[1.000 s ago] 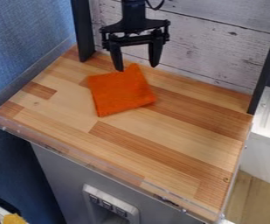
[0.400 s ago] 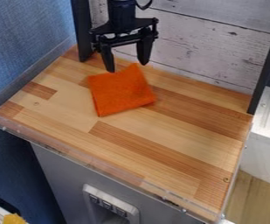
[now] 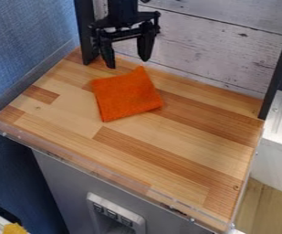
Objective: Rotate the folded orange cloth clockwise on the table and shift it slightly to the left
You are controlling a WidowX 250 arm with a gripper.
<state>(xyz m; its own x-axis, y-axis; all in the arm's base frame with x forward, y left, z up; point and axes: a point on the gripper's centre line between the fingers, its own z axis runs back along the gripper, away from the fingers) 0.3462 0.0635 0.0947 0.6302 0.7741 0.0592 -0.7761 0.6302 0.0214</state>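
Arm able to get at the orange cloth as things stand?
Likely yes: the gripper hangs open and empty near the orange cloth, and nothing visible lies on or between them.

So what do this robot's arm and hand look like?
The black robot arm shows as a chunky, dark column. Its matching black mechanical hand has a wide, angular body, with a crossbar and small jointed links at the sides, and two thick black fingers that narrow toward their tips.
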